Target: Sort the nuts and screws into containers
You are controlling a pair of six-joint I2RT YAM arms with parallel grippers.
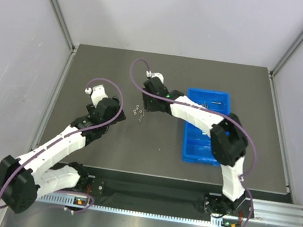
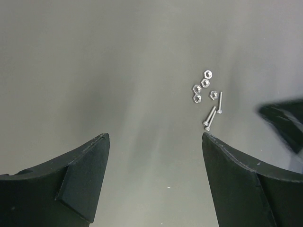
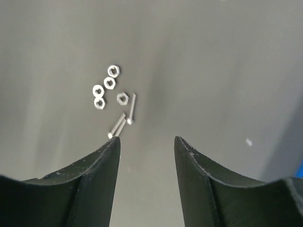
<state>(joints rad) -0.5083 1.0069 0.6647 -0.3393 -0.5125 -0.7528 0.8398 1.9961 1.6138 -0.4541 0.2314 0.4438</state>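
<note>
Top view first: the screws (image 1: 141, 116) and nuts (image 1: 135, 110) sit in 1 little clump on the dark surface (image 1: 113, 62), left of the blue tray (image 1: 187, 136). The right tool (image 1: 144, 102) hangs just on the far side of them and the left tool (image 1: 116, 114) is off to their left. Left wrist view: that tool is spread wide and empty, 5 nuts and 3 screws ahead and to the right, so I'd leave it parked. Right wrist view: this tool is open a bit narrower, nothing in it, clump ahead and to the left. 2 screws lie touching, so I'd take the lone one, though a nut sits just beside it: shift left, set the jaws across the shaft, drop straight down and close gently so it doesn't skitter.
</note>
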